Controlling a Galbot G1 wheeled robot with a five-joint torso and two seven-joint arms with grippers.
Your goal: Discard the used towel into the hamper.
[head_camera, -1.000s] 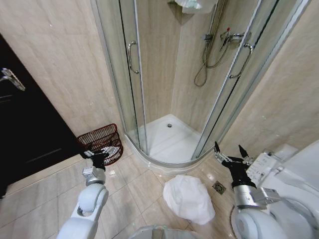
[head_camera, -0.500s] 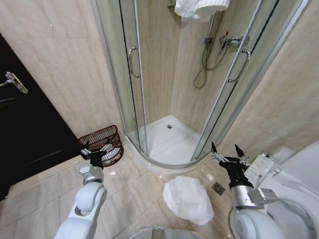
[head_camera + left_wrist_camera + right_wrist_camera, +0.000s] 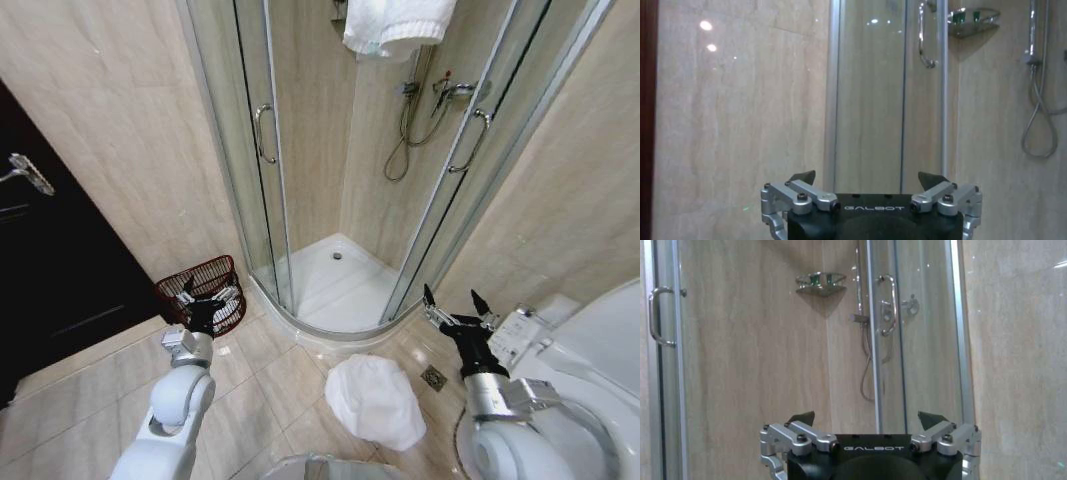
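Camera tilted up, towel [image 3: 375, 400] floored, hamper [image 3: 200, 290] beside

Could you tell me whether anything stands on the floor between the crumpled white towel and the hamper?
Nothing visible does. The towel lies on bare floor tiles by the shower's curved sill, the hamper against the wall beyond; only the raised left gripper shows over the hamper's near side.

Even, fairly bright indoor light; small ceiling-lamp glints on the wall tiles [image 3: 707, 35] at ten o'clock. Wrist views soft; head view bends straight lines at its edges.
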